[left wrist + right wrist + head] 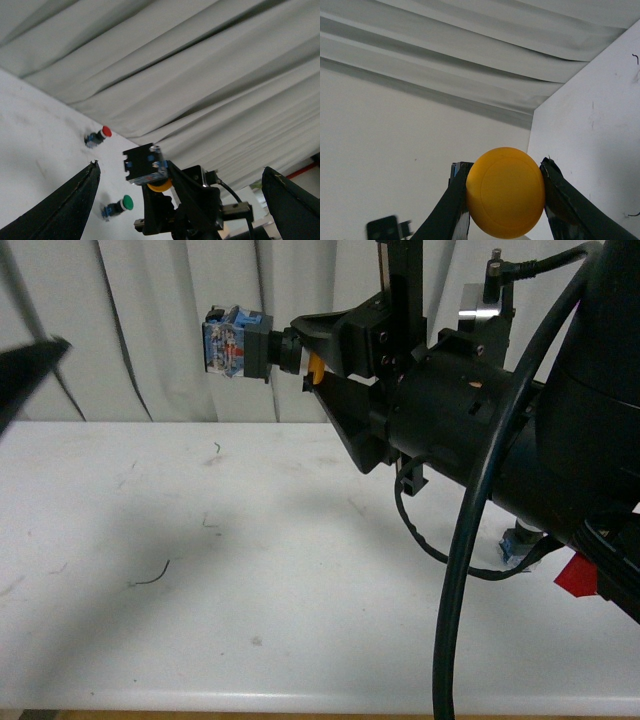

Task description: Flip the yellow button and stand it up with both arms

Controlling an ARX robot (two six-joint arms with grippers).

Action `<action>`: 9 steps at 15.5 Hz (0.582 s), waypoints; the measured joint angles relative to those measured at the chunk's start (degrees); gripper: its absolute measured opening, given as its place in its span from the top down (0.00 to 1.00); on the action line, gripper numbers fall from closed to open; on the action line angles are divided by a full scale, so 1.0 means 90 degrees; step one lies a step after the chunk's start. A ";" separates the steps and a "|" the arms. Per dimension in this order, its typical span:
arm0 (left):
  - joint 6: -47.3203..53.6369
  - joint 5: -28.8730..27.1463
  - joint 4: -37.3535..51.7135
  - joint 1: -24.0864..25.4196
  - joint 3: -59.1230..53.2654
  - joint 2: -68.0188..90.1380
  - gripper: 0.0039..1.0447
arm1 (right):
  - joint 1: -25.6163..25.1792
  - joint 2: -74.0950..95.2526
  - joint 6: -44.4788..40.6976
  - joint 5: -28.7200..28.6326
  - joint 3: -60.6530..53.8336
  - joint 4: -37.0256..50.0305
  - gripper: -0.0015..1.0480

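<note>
My right gripper [300,355] is shut on the yellow button [238,343] and holds it in the air, well above the white table [200,570]. The button lies sideways, its blue-grey base pointing left and a sliver of yellow cap between the fingers. In the right wrist view the round yellow cap [505,200] fills the gap between the two black fingers [451,210]. My left gripper [181,166] is open and wide, facing the button's base [142,162] with a gap on both sides. In the front view only a dark edge of the left gripper [30,365] shows at far left.
A red-capped button [100,135] and a green-capped button [120,205] lie on the table below. A white curtain [150,320] hangs behind. The right arm's thick black cable [470,540] loops down in front, with a red part [578,575] beside it.
</note>
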 joint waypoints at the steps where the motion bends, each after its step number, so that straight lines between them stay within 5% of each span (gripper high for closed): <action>1: 0.0556 -0.0010 -0.0163 0.0221 -0.0219 -0.0687 0.06 | -0.0007 -0.0005 0.0000 0.0000 0.0017 0.0007 0.65; 7: 0.5629 0.0420 -0.4537 0.2443 -0.0928 -0.5535 0.06 | -0.0044 -0.0095 0.0002 -0.0024 0.0027 0.0019 0.65; 9: 0.6455 -0.1183 -0.6317 0.1729 -0.0763 -0.6142 0.24 | -0.0049 -0.0126 0.0000 -0.0044 0.0034 0.0015 0.65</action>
